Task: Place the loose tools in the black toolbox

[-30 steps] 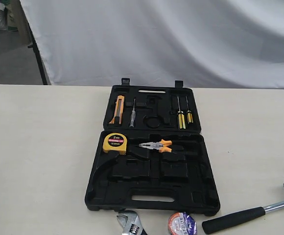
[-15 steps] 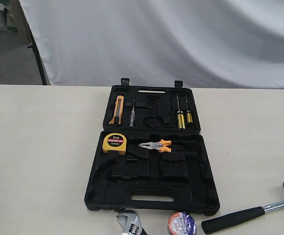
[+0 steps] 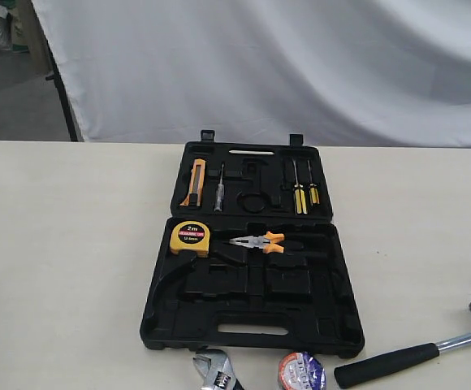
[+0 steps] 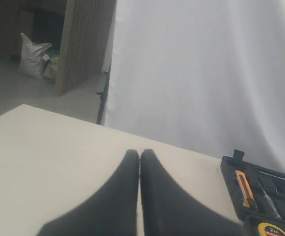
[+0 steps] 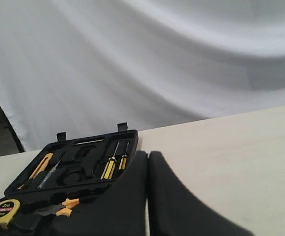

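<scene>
Gripping state: left gripper (image 4: 139, 156) and right gripper (image 5: 148, 158) each have jaws pressed together, holding nothing.
Tools: adjustable wrench (image 3: 215, 370), tape roll (image 3: 302, 371) and claw hammer (image 3: 398, 361) lie just outside the handle edge of the open black toolbox (image 3: 337, 329).
Risk: the claw hammer, if gripped by its handle, would likely tip head-down and miss its recess.
Writing: "2m" on the yellow tape measure (image 5: 3, 209); the tape roll label is unreadable.
</scene>
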`<action>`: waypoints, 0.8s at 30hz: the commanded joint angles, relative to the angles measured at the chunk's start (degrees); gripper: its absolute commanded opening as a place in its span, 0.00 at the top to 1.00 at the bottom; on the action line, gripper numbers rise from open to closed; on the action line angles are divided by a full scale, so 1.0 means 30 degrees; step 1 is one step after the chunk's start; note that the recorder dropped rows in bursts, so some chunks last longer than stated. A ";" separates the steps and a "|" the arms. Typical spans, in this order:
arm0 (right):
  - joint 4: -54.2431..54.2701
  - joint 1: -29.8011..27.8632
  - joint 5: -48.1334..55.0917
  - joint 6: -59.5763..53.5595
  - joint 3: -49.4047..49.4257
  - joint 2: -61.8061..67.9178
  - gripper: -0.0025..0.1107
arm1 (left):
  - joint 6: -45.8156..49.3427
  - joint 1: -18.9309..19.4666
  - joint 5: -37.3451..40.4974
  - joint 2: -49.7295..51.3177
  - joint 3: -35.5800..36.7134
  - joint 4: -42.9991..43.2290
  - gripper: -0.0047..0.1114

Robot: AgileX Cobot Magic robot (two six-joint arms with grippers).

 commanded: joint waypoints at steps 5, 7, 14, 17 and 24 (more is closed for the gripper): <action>0.0325 -0.0107 -0.1040 0.0154 0.0068 -0.0130 0.98 | -0.0091 0.0484 -0.0138 -0.0061 -0.0051 0.0085 0.95; 0.0335 -0.0107 -0.0907 0.0080 0.0068 -0.0130 0.98 | -0.0091 0.0484 -0.0138 -0.0061 -0.0051 0.0085 0.95; 0.0281 0.0014 -0.0789 0.0017 0.0068 0.1971 0.98 | -0.0091 0.0484 -0.0138 -0.0061 -0.0051 0.0085 0.95; 0.0281 0.0660 -0.1146 0.0017 -0.0075 0.4544 0.98 | -0.0091 0.0484 -0.0138 -0.0061 -0.0051 0.0085 0.95; 0.0279 0.3931 -0.2162 0.0620 -0.1137 1.1179 0.98 | -0.0091 0.0484 -0.0138 -0.0061 -0.0051 0.0085 0.95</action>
